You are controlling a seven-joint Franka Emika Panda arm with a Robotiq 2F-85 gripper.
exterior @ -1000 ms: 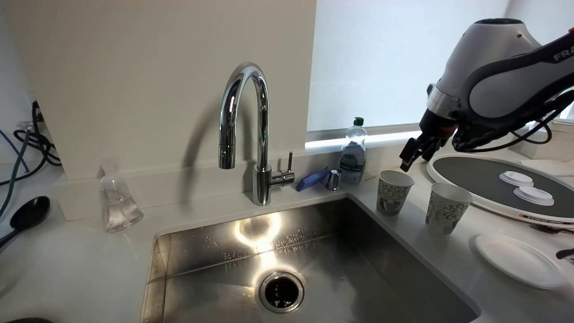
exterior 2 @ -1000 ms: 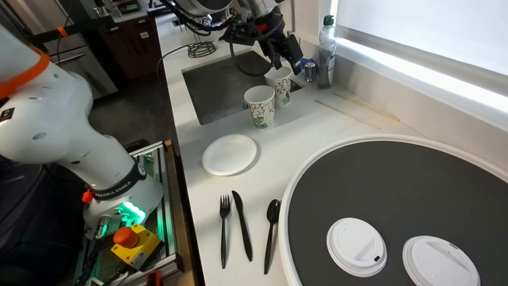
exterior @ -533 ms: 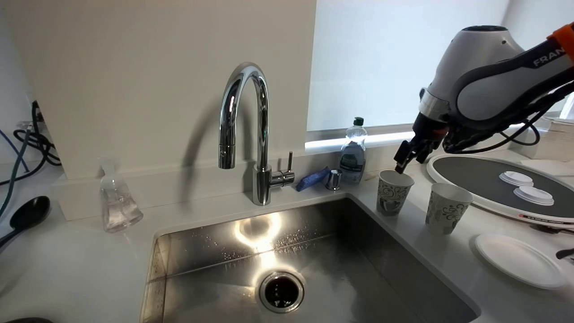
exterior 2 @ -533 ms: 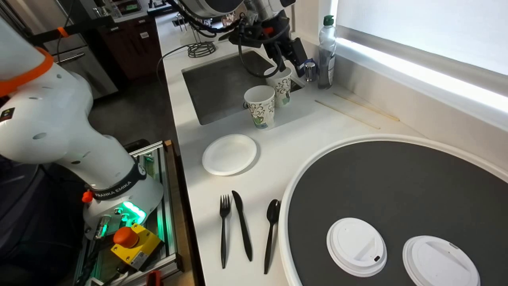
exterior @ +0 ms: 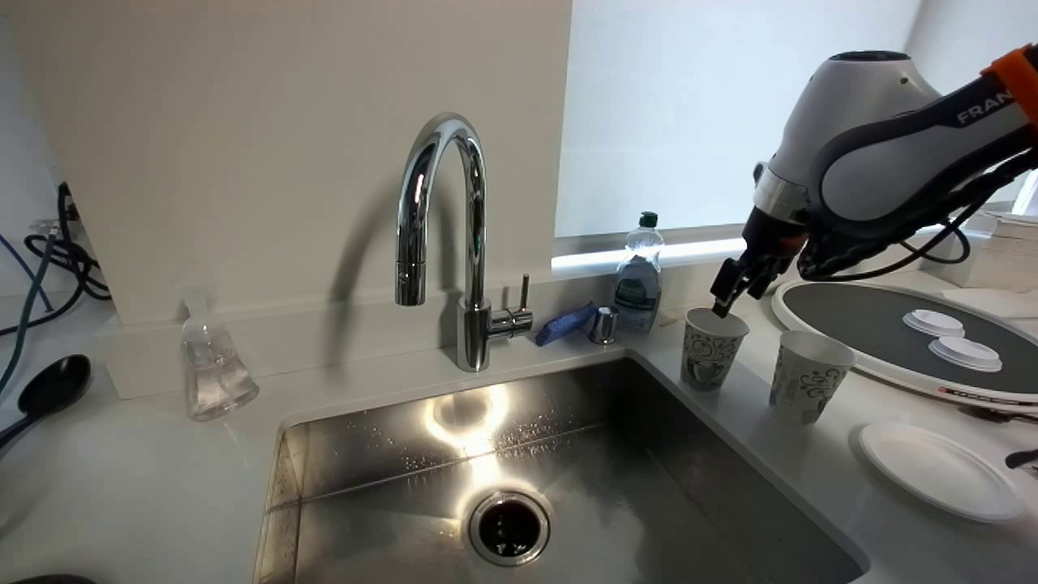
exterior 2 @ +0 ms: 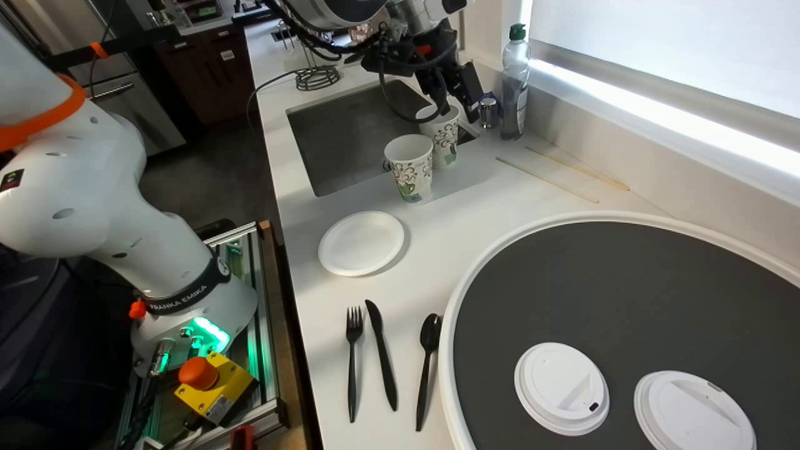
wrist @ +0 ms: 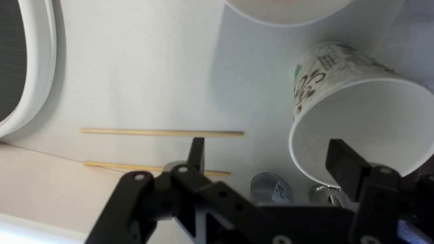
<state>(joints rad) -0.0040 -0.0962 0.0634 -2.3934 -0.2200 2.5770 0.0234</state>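
My gripper [exterior: 736, 303] is open and empty, above the counter near a patterned paper cup [exterior: 709, 355] by the sink corner. In the wrist view, the jaws [wrist: 268, 144] are wide apart. The right finger overlaps the mouth of that cup [wrist: 320, 81]; I cannot tell if it touches the rim. The left finger overlaps the view of two thin wooden sticks [wrist: 162, 133] lying on the counter. In an exterior view, the gripper [exterior 2: 458, 112] partly covers the cup [exterior 2: 445, 136]. A second upright paper cup [exterior 2: 412, 172] stands beside it; its rim [wrist: 288, 24] shows in the wrist view.
A dish soap bottle [exterior: 638, 282] and chrome cap [exterior: 603, 326] stand behind the sink [exterior: 568, 503] with its tall faucet [exterior: 472, 243]. A white plate [exterior 2: 361, 242], black fork [exterior 2: 352, 362], knife [exterior 2: 382, 356] and spoon [exterior 2: 428, 369] lie nearby. Two white lids [exterior 2: 561, 389] rest on the round dark turntable [exterior 2: 625, 281].
The arm and gripper have moved slightly left and down in an exterior view, bringing the fingers closer to the cup by the sink corner. The cups have not moved.
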